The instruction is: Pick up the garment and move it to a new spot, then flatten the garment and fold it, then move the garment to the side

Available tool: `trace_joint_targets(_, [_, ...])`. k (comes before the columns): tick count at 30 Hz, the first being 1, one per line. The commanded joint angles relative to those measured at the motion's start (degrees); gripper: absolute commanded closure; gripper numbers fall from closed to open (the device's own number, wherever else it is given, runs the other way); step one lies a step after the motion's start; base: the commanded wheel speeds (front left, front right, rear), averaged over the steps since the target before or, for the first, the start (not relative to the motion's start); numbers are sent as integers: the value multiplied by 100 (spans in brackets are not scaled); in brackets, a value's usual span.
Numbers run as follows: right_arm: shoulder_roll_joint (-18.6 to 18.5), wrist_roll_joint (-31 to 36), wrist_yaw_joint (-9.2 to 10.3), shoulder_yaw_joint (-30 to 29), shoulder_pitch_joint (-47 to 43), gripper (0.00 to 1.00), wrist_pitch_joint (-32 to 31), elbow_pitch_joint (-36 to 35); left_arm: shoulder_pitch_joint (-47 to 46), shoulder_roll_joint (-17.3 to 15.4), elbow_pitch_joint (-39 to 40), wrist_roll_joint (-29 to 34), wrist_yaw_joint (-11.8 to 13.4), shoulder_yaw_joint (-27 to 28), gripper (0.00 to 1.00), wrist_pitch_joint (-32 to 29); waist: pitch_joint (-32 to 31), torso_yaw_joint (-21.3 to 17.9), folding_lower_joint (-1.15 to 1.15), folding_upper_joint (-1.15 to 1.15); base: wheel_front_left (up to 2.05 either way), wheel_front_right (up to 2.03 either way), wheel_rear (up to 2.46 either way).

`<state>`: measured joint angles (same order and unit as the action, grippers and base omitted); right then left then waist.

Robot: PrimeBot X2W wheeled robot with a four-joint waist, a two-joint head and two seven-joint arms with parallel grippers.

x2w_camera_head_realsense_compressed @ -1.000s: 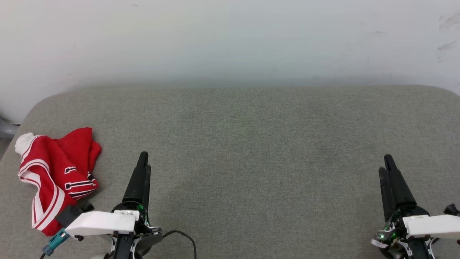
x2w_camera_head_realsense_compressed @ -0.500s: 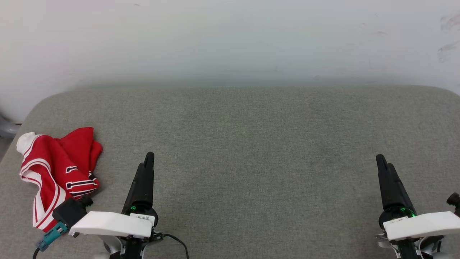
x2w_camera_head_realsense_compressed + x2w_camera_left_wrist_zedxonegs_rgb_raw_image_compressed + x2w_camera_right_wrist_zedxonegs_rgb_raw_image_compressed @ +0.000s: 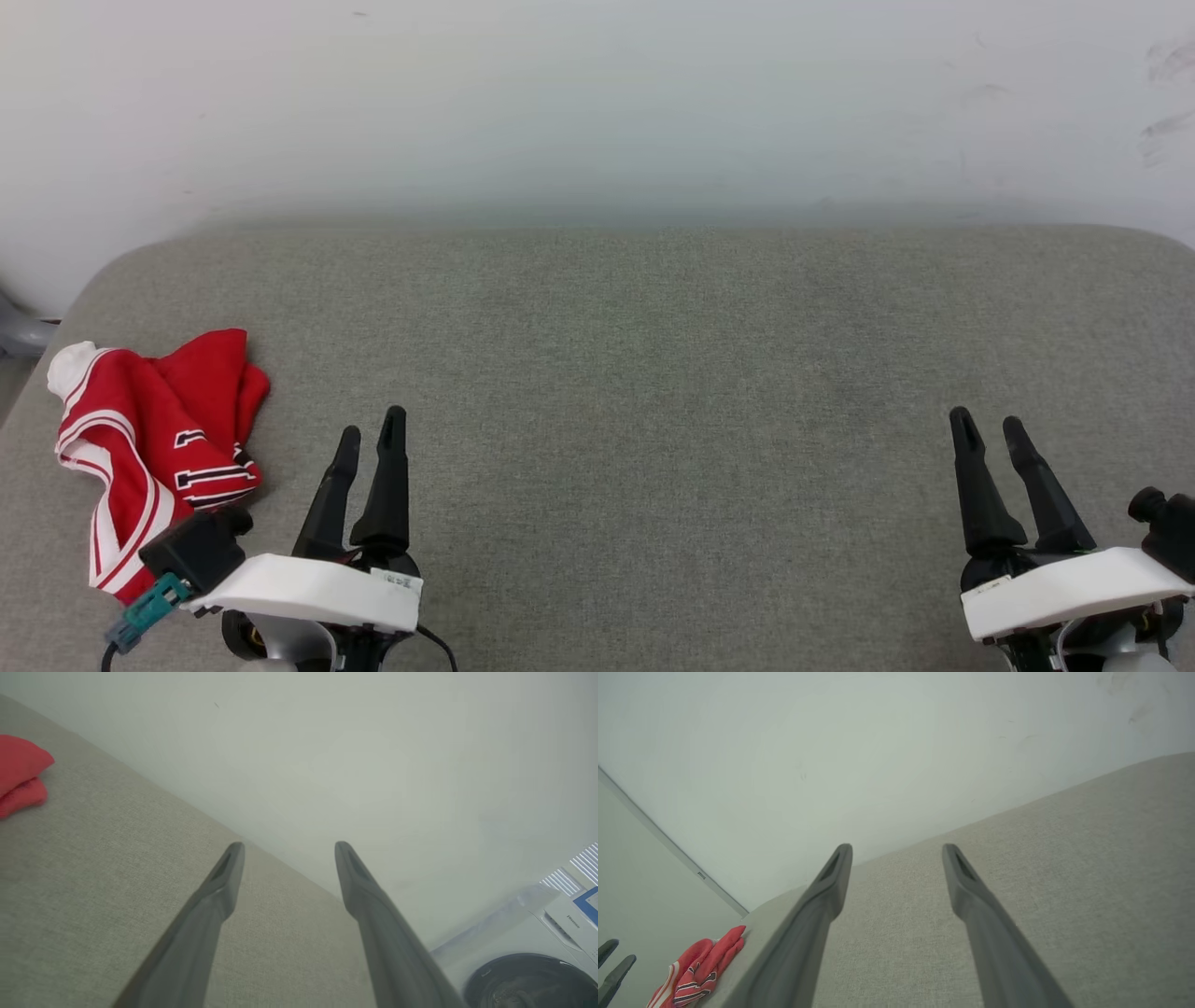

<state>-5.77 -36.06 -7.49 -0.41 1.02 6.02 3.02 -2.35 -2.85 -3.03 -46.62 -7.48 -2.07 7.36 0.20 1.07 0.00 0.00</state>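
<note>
The garment lies crumpled at the left end of the grey padded surface, red with white striped trim and black lettering showing. A red corner of the garment sits at the left edge of the left wrist view, and the garment appears small at the lower left of the right wrist view. My left gripper stands open just right of the garment, holding nothing. My right gripper is open and empty at the lower right, far from the garment.
A pale wall rises behind the surface. The surface's rounded left edge lies close behind the garment. A white washing machine shows at the lower right of the left wrist view. The left gripper's fingertips show at the right wrist view's lower left.
Both grippers stayed open. Both arms turned at the wrist and drew back slightly toward the bottom edge. The garment has not moved.
</note>
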Motion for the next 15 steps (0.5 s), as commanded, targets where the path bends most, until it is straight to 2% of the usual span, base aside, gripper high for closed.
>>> trace_joint_targets(1, [-28, 231, 0, 12, -14, 0, -15, -113, 8, -13, -1, 305, -1, -30, 0, 59, -3, 1, 0, 0, 0, 0, 0])
trace_joint_targets(15, [40, 1464, 0, -150, -196, 0, -379, -330, 50, -76, -368, 1759, 6, 90, 0, 268, -33, -12, 0, 0, 0, 0, 0])
